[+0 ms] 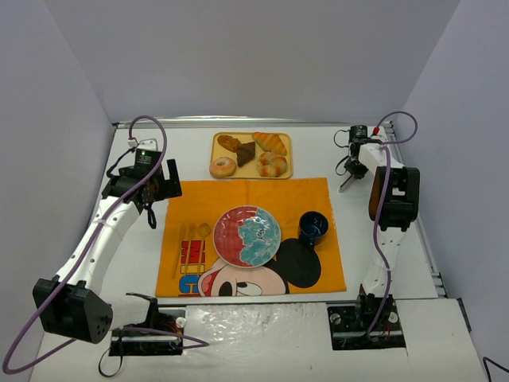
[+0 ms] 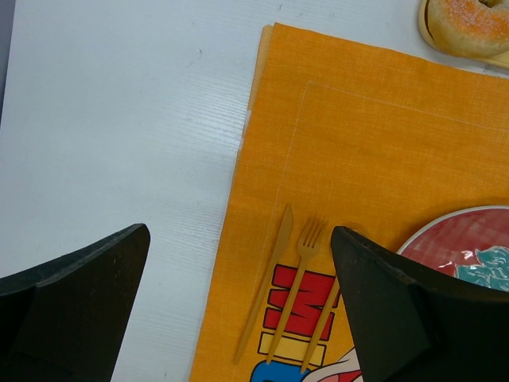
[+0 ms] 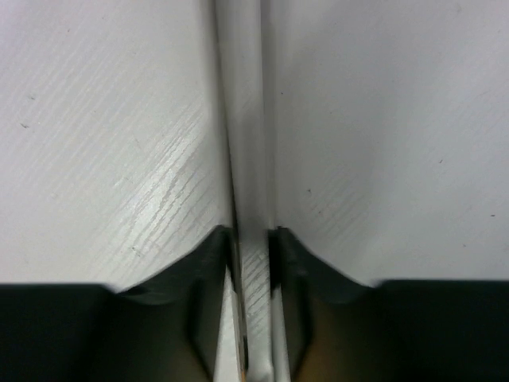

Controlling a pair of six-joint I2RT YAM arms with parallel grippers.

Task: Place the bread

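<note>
Several breads lie on a yellow tray at the back: a sugared doughnut, a croissant, a dark piece and rolls. A red and blue plate sits bare on the orange placemat. My left gripper hovers open and empty over the mat's left edge. In the left wrist view the doughnut is at the top right and the plate at the right. My right gripper is right of the tray, over the bare table, shut on thin metal tongs.
A dark blue cup stands right of the plate. A yellow knife, fork and spoon lie on the mat left of the plate. Grey walls close in the table on three sides.
</note>
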